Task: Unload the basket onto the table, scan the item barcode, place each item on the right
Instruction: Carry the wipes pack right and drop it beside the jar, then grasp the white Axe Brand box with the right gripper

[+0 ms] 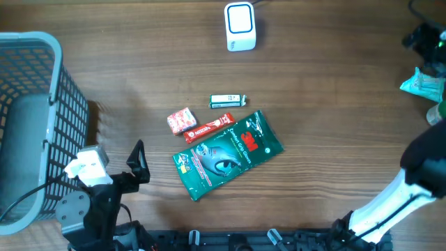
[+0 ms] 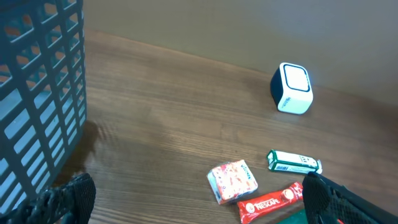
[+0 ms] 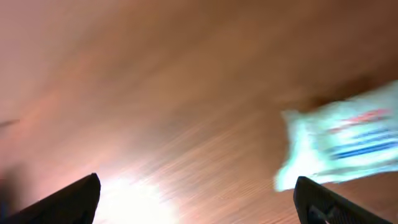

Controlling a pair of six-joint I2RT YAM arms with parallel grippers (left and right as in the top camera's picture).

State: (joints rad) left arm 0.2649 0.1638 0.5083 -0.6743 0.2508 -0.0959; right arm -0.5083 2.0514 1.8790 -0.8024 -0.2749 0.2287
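**Both pincers open, nothing held**

The left pincer (image 2: pixel 196 186) has its fingers wide apart near the basket (image 1: pixel 42 49), maybe ready to grab. The right pincer (image 3: pixel 196 186) is wide open too. A blue-white pack (image 3: pixel 348 143) seems to lie on the table (image 1: pixel 334 104) just past it, far from the white scanner (image 1: pixel 240 26). The green pack (image 1: pixel 226 153), red stick (image 1: pixel 209 128) and pink pack (image 1: pixel 182 120) lie together in the middle, probably so both arms can reach them.

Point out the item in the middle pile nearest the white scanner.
The small green-and-white box, on the side facing the scanner; red stick, pink packet and green pouch lie farther.
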